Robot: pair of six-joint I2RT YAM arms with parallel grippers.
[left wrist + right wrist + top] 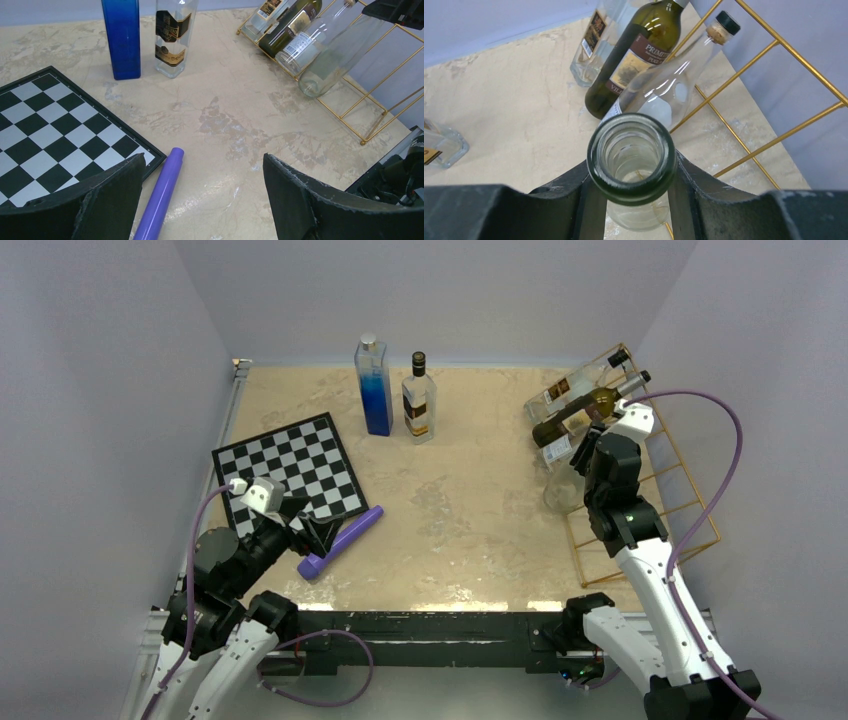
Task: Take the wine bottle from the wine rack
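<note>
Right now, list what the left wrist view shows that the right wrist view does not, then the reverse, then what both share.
Left wrist only: the black-and-white chessboard, the purple plastic tube, the tall blue glass bottle, the open left gripper. Right wrist only: the open mouth of the clear glass bottle, the right gripper shut on its neck. Both: the gold wire wine rack, the dark green wine bottle on it, the beige table.

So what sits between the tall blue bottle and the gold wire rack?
A clear square bottle with a black label, upright just beside the blue bottle; from there to the rack the tabletop is bare. The top view shows it.
</note>
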